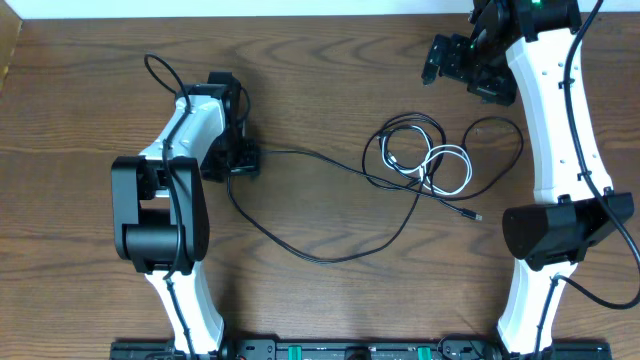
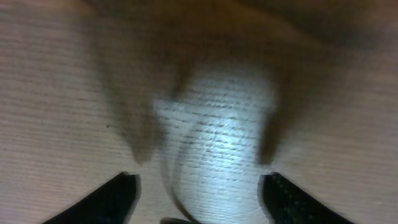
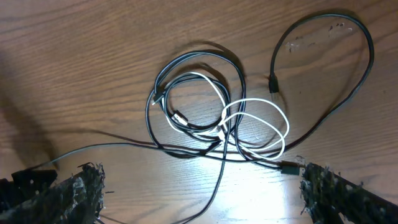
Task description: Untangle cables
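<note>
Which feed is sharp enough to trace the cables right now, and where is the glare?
Left wrist: heavily blurred, bright glare on the table, fingers only dark shapes. Right wrist: sharp, black cables and white cable distinct, mild glare at lower middle. Overhead: sharp, evenly lit.

One white cable [image 3: 285, 127], at least two black cables [image 3: 372, 53], two robot arms [image 1: 182, 135], one table [image 1: 330, 90].

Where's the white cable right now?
Overhead view, right side: the white cable lies looped among the black cables, just left of the right arm.
</note>
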`<state>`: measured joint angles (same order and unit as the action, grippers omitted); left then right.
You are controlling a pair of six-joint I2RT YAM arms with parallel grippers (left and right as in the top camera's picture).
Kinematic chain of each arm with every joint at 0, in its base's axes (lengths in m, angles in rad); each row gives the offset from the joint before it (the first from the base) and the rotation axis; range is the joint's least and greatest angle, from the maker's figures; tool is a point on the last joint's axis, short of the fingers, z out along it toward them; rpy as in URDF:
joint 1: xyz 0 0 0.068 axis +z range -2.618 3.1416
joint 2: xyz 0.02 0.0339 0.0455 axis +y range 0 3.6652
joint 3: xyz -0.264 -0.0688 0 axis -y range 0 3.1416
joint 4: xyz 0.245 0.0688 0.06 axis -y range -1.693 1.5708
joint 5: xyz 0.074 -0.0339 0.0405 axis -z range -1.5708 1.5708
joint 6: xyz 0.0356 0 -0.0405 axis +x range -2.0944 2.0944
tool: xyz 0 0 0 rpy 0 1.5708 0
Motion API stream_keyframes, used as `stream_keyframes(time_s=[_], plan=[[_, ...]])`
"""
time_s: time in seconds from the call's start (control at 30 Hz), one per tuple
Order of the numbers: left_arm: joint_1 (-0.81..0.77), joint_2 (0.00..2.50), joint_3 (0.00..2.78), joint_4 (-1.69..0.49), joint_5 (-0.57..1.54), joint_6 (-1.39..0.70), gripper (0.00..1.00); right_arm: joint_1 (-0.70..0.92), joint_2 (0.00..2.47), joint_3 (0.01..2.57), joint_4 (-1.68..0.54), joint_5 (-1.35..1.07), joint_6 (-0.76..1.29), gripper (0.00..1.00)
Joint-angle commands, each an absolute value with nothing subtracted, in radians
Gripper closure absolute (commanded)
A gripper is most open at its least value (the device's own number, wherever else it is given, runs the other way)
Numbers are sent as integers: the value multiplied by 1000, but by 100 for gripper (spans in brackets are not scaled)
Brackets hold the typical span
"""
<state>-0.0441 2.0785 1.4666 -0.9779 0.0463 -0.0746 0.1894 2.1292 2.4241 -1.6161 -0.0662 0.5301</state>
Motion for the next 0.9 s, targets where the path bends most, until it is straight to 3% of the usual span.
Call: stream_keyframes(time_s=[0.0, 0.1, 0.37, 0.87], plan=[[-33, 2085, 1465, -980, 33, -60, 60, 198, 2129, 2426, -1619, -58, 519, 1], [-33, 2067, 1467, -986, 35, -64, 92, 198, 2129, 2426, -1619, -58, 519, 1], [-34, 1884, 1536, -1047, 120, -109, 93, 198, 2129, 2426, -1619, -58, 519, 1], [-63, 1133, 1545, -876, 577, -202, 93, 198, 2129, 2426, -1619, -58, 519, 1]])
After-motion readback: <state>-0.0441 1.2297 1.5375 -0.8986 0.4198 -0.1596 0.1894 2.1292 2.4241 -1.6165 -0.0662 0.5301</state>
